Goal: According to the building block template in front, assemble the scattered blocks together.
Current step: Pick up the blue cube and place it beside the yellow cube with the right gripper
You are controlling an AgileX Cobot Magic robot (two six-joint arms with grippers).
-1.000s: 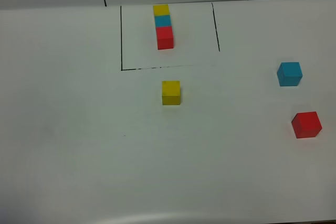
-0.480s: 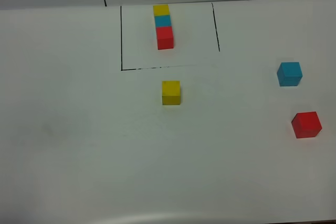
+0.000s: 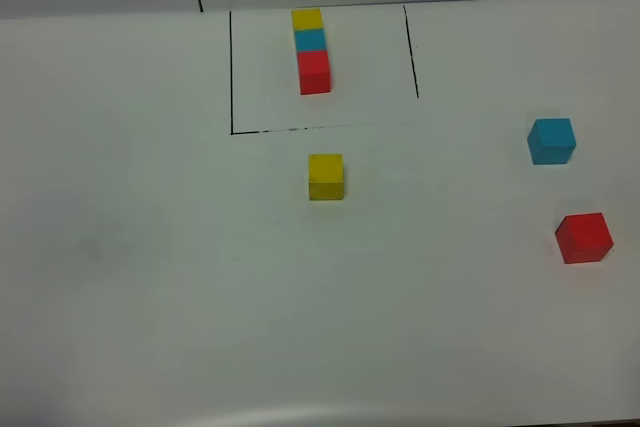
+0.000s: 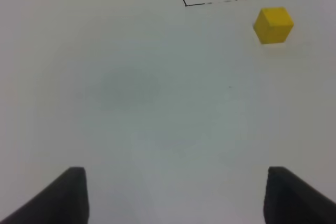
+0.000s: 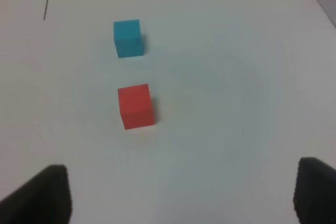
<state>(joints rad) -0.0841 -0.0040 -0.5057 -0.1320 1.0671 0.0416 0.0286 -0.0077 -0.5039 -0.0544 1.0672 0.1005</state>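
Right now, left fingers [image 4: 65, 198] spread wide, gripping nothing; right fingers [image 5: 47, 195] likewise. Mid-frame, yellow cube [image 3: 325, 176] below the template [image 3: 312, 52]; blue cube [image 3: 551, 140] and red cube [image 3: 583, 237] far right.

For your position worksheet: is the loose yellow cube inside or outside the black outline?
Outside: the loose yellow cube sits apart, just beyond the black outline.
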